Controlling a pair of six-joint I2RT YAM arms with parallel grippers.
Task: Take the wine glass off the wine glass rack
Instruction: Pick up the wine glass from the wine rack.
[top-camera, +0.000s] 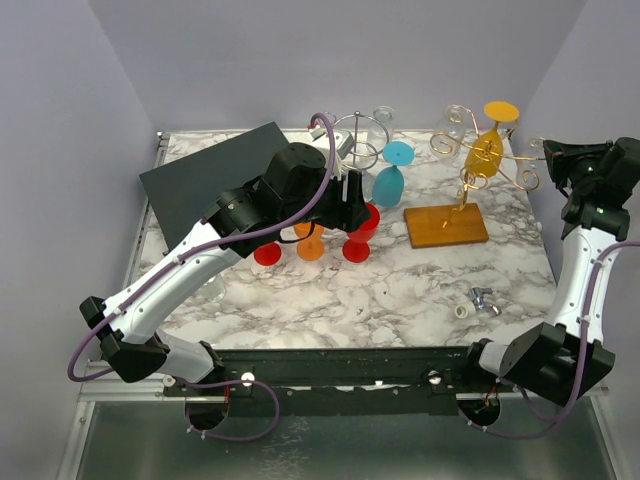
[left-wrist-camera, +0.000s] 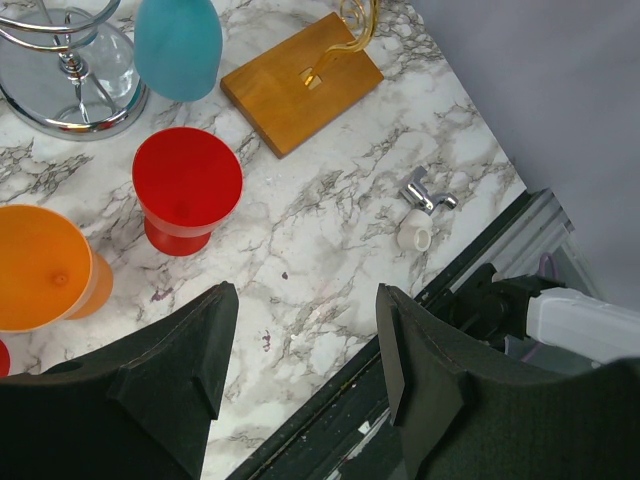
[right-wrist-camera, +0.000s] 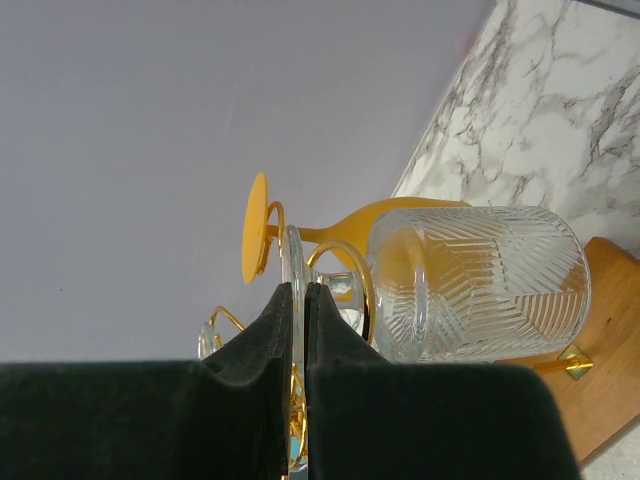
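Observation:
The wine glass rack is gold wire (top-camera: 500, 160) on a wooden base (top-camera: 446, 226) at the back right. A clear ribbed wine glass (right-wrist-camera: 480, 285) hangs upside down from one of its loops. My right gripper (right-wrist-camera: 298, 290) is shut on this glass's thin clear foot (right-wrist-camera: 296, 250), level with the rack's right arm (top-camera: 545, 158). A yellow wine glass (top-camera: 485, 150) hangs just behind it, and another clear one (top-camera: 455, 120) hangs at the rack's back left. My left gripper (left-wrist-camera: 305, 300) is open and holds nothing, above the table by a red cup (left-wrist-camera: 186, 188).
Red glasses (top-camera: 358, 240) and an orange one (top-camera: 310, 245) stand mid-table beside a chrome rack (top-camera: 360, 140) with a blue glass hanging from it. A dark mat (top-camera: 210, 175) lies back left. A small metal fitting (top-camera: 480, 297) and a white cap (top-camera: 463, 311) lie front right.

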